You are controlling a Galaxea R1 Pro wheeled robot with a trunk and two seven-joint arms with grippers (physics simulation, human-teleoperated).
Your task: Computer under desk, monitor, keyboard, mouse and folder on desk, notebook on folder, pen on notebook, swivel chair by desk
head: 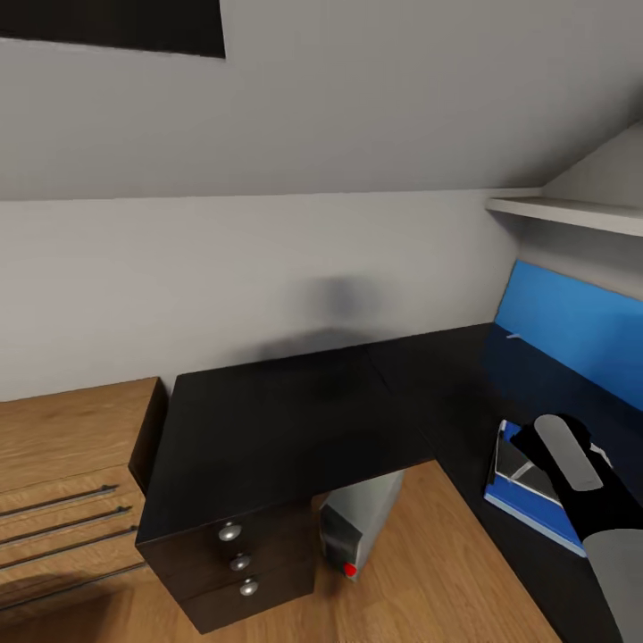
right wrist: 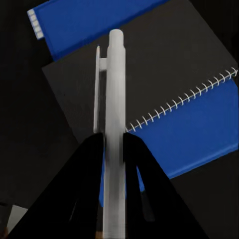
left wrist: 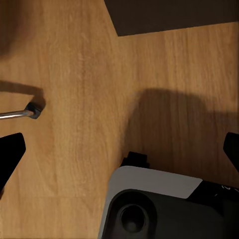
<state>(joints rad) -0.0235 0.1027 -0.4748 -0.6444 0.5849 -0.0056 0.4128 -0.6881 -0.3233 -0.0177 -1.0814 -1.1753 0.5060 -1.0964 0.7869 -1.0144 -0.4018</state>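
**White pen gripped above notebook and folder on the black tabletop**

The right gripper (right wrist: 113, 149) has its two black fingers (right wrist: 84, 189) clenched on the thin white pen (right wrist: 114, 99), which stands up between them with its clip facing one side. Beneath the pen lies a dark grey spiral-bound notebook (right wrist: 149, 74), resting on the flat bright blue folder (right wrist: 199, 134); whether the pen touches the notebook cannot be told. In the head view the right arm reaches over the folder (head: 527, 505), which sits on the right wing of the glossy black L-shaped tabletop (head: 286, 420). The light grey boxy computer tower (head: 362, 518) with its red dot stands on the wooden floor (head: 429, 572) under the tabletop, beside dark drawers with round silver knobs (head: 239, 563). A low light-wood chest of drawers (head: 62, 473) stands to the left. The left gripper's dark fingers (left wrist: 10, 154) are spread apart over the floor, holding nothing.
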